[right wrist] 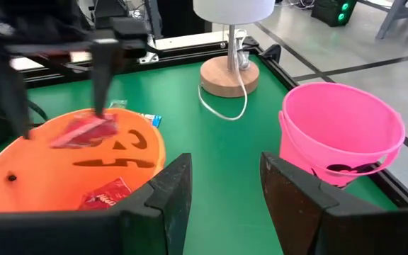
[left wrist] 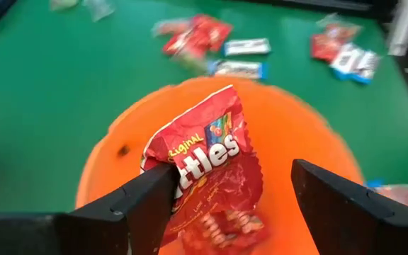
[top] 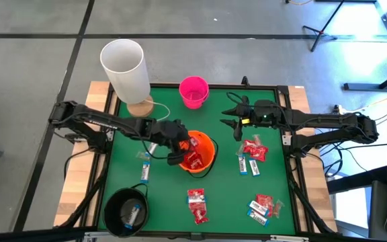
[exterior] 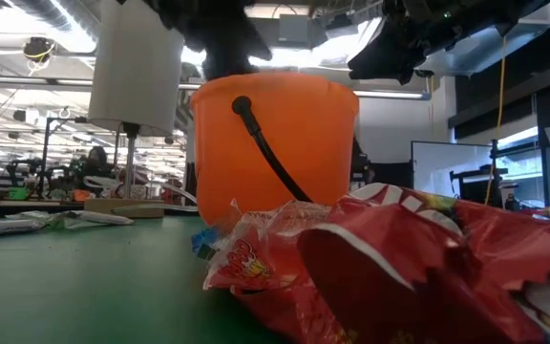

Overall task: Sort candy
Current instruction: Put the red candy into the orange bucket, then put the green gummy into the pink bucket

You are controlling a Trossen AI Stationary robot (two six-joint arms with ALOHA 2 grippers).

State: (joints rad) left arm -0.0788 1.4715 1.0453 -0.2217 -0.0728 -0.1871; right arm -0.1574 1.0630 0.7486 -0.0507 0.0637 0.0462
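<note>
Candy is lying scattered over the green surface (top: 166,202): shiny red crinkly packets (top: 197,205) and narrow white-and-blue bars (top: 144,173). One red packet (left wrist: 207,159) is sitting between the spread fingers of the left gripper (left wrist: 232,202), right above the orange bucket (top: 205,149), where more red packets are lying. Over by the pink bucket (top: 193,91), the right gripper (right wrist: 225,188) is hanging with fingers apart, holding nothing.
</note>
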